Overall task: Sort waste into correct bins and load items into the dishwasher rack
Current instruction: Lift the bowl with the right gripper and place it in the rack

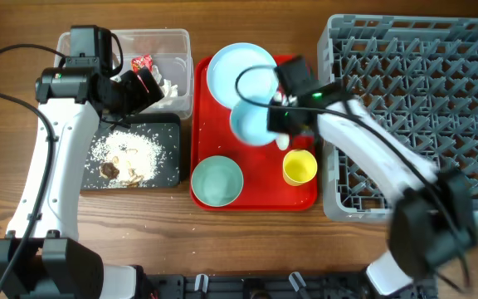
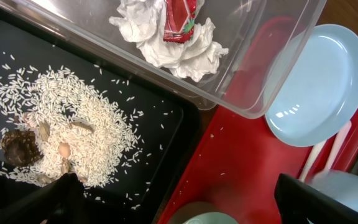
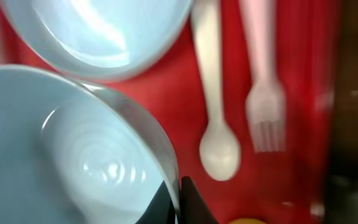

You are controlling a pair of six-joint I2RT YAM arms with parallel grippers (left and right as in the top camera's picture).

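Observation:
My right gripper (image 3: 178,199) is shut on the rim of a pale blue-green bowl (image 3: 61,162) above the red tray (image 1: 256,195); that bowl shows in the overhead view (image 1: 251,124). A pale blue plate (image 1: 239,71) lies at the tray's back, a second bowl (image 1: 217,181) at its front, a yellow cup (image 1: 299,167) front right. The white spoon (image 3: 216,118) and fork (image 3: 263,93) lie on the tray. My left gripper (image 2: 179,205) is open and empty over the black tray (image 1: 168,137) holding rice and brown scraps (image 1: 127,158). The wrapper and tissue (image 2: 176,31) lie in the clear tub (image 1: 177,46).
The large grey dishwasher rack (image 1: 421,116) stands at the right, beside the red tray. The clear tub sits behind the black tray at the left. Wooden table shows along the front edge and far left.

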